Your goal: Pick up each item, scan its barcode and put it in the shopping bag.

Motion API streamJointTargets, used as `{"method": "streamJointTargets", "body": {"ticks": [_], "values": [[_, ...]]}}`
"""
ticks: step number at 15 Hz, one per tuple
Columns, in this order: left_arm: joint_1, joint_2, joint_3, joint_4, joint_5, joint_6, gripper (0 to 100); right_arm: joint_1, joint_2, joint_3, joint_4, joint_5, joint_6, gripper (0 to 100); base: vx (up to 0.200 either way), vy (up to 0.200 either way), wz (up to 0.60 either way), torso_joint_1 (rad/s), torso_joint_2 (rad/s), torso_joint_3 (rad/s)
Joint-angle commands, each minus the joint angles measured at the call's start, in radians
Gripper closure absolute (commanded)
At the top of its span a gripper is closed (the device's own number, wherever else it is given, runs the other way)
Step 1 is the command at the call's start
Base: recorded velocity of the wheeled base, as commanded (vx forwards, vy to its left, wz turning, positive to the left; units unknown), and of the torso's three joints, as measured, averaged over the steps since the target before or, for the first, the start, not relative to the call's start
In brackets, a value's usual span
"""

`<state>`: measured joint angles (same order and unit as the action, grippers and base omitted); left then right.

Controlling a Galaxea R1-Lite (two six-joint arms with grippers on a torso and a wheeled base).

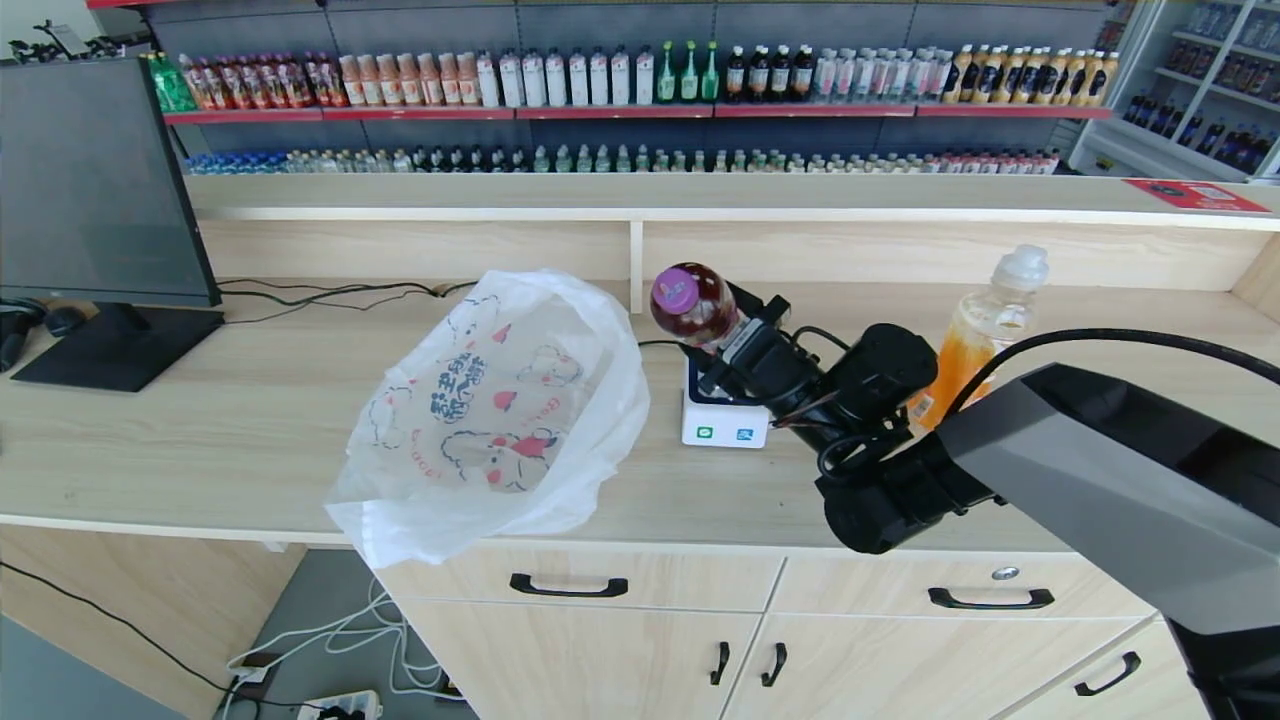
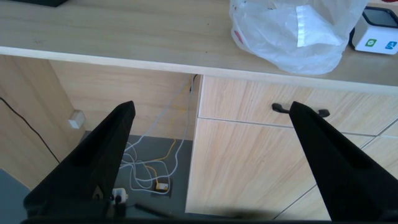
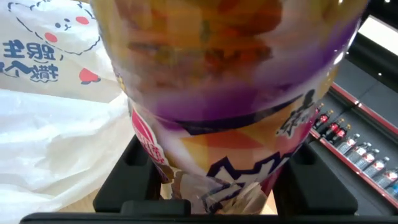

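The right gripper [image 1: 735, 335] clenched the purple-capped bottle [image 1: 690, 303] just above the white scanner [image 1: 722, 420], beside the shopping bag [image 1: 500, 410] on the desk [image 1: 200, 430]. The left gripper [image 2: 211, 107] hung released below the desk edge. Bagging seemingly remained, and the orange bottle [image 1: 985, 330] stood untouched

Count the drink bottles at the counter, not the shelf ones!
2. A purple-capped bottle is held in the right claw above the white box. An orange drink bottle stands on the counter to its right. The bag may hide more.
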<state>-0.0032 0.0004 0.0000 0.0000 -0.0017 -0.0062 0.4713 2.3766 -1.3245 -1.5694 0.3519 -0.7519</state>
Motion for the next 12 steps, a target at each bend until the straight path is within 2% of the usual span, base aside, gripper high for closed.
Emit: {"method": "streamJointTargets", "body": {"ticks": [1,12], "values": [[0.0,0.0,0.0,0.003,0.0,-0.001,0,-0.011,0.004,0.001,-0.001,-0.002,0.0,100,0.0,0.0,0.0,0.0,0.0,0.0],[0.0,0.0,0.0,0.0,0.0,-0.001,0,-0.037,0.009,0.004,-0.001,-0.007,0.006,100,0.0,0.0,0.0,0.0,0.0,0.0]]}}
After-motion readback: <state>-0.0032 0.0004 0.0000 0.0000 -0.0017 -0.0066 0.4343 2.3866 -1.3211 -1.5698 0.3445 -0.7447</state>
